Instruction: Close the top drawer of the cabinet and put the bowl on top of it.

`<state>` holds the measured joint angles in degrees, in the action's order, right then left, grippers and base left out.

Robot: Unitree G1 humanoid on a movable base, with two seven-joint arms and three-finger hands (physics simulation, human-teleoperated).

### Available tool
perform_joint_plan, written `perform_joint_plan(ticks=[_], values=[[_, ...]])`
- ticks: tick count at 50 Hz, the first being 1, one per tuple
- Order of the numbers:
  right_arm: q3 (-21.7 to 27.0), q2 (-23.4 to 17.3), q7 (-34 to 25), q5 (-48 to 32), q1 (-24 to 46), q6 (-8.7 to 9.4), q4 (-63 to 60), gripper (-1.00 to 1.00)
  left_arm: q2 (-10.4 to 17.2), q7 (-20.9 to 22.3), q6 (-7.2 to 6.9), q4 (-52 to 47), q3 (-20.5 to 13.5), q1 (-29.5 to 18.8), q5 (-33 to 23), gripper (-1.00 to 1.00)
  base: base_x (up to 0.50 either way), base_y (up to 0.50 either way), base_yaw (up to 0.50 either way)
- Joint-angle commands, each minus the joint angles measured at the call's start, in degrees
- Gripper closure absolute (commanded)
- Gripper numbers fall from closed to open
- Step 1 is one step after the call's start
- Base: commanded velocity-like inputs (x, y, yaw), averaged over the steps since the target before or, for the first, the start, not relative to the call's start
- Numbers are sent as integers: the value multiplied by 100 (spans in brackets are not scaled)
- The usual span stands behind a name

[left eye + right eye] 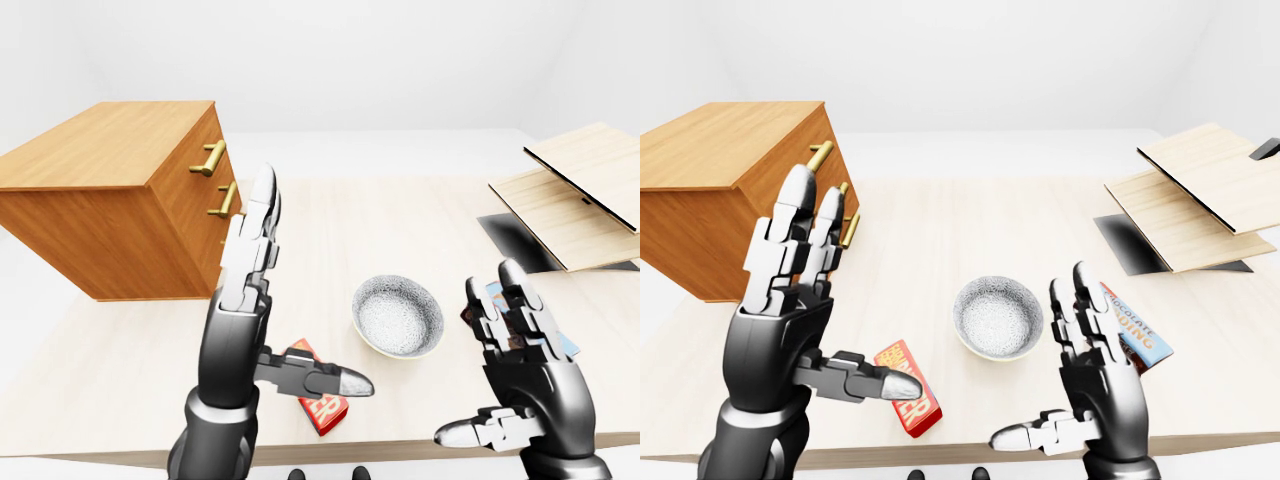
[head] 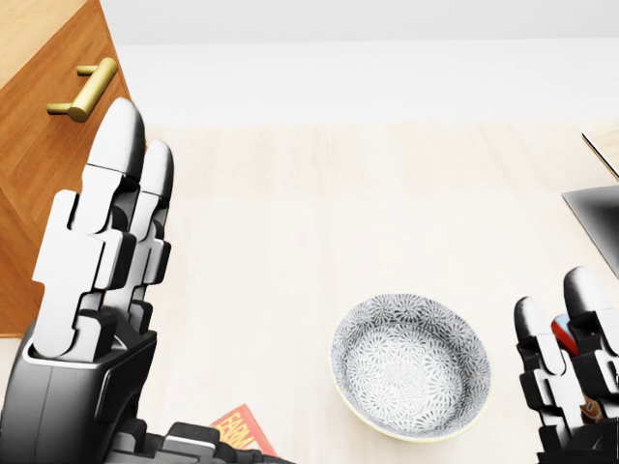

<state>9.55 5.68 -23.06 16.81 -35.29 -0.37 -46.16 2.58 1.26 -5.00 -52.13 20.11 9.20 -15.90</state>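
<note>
Well, both hands are up and empty at the near edge of the pale table [image 1: 330,215]. The left hand [image 1: 238,320] is raised high with its fingers [image 1: 262,205] straight and held together and the thumb stuck out sideways. To me that looks like a flat hand done with shoving a drawer front, now free to pick something up. It hangs between the cameras and the handle side of the wooden cabinet [image 1: 110,150], which stands at the left end of the table, and it is not touching the cabinet. The top handle [image 1: 210,158] shows above the fingertips, and the top drawer is shut. The patterned bowl [image 1: 398,316] sits upright and empty on the table, well apart from the cabinet and just to the left of the right hand [image 1: 520,370]. That hand is also spread wide and gripping nothing, but I would guess the left is the one meant to lift the bowl later. A red snack packet [image 1: 908,388] lies flat below the bowl, and a chocolate box [image 1: 1135,325] is partly hidden behind the right fingers.
</note>
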Motion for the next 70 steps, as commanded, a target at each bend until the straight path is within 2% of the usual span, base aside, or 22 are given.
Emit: perform_joint_plan(ticks=[1, 3, 11, 18, 23, 24, 27, 33, 36, 42, 48, 57, 64, 70], values=[[826, 573, -694, 333, 52, 479, -368, -100, 37, -218, 0, -118, 580, -59, -514, -100, 0, 0, 0], [996, 704, -843, 382, 62, 537, -456, -100, 60, -306, 0, -48, 703, -46, -689, -100, 0, 0, 0], [1636, 1019, -1186, 574, 357, 537, -645, -100, 40, -529, 0, 148, 1385, -44, -1373, -100, 0, 0, 0], [1881, 1212, -1389, 593, 460, 537, -728, -100, -155, -541, 0, 363, 1538, -232, -1596, -100, 0, 0, 0], [1997, 1288, -1477, 597, 513, 537, -762, -100, -295, -662, 0, 571, 1687, -340, -1955, -100, 0, 0, 0], [2032, 1295, -1484, 611, 528, 537, -769, -100, -342, -829, 0, 662, 1746, -364, -2156, -100, 0, 0, 0], [2093, 1285, -1477, 610, 601, 537, -756, -100, -397, -926, 0, 813, 1880, -336, -2301, -100, 0, 0, 0], [2264, 1247, -1448, 740, 684, 537, -781, -100, -541, -1301, 0, 1411, 2165, -383, -3013, -100, 0, 0, 0], [2241, 1240, -1427, 676, 741, 537, -750, -100, -579, -1506, 0, 1697, 2142, -389, -3294, -100, 0, 0, 0], [2310, 1185, -1370, 777, 770, 537, -763, -100, -657, -1633, 0, 2097, 2097, -348, -3358, -100, 0, 0, 0], [2406, 1151, -1351, 858, 833, 537, -748, -100, -743, -2042, 0, 2537, 2378, -279, -4229, -100, 0, 0, 0], [2570, 1134, -1361, 1008, 874, 537, -763, -100, -879, -2157, 0, 2917, 2340, -339, -4364, -100, 0, 0, 0], [2686, 1175, -1419, 1116, 835, 537, -835, -100, -1030, -2423, 0, 3631, 2356, -392, -4954, -100, 0, 0, 0], [2830, 1208, -1461, 1219, 853, 537, -895, -100, -1136, -2664, 0, 4011, 2360, -423, -5111, -100, 0, 0, 0]])
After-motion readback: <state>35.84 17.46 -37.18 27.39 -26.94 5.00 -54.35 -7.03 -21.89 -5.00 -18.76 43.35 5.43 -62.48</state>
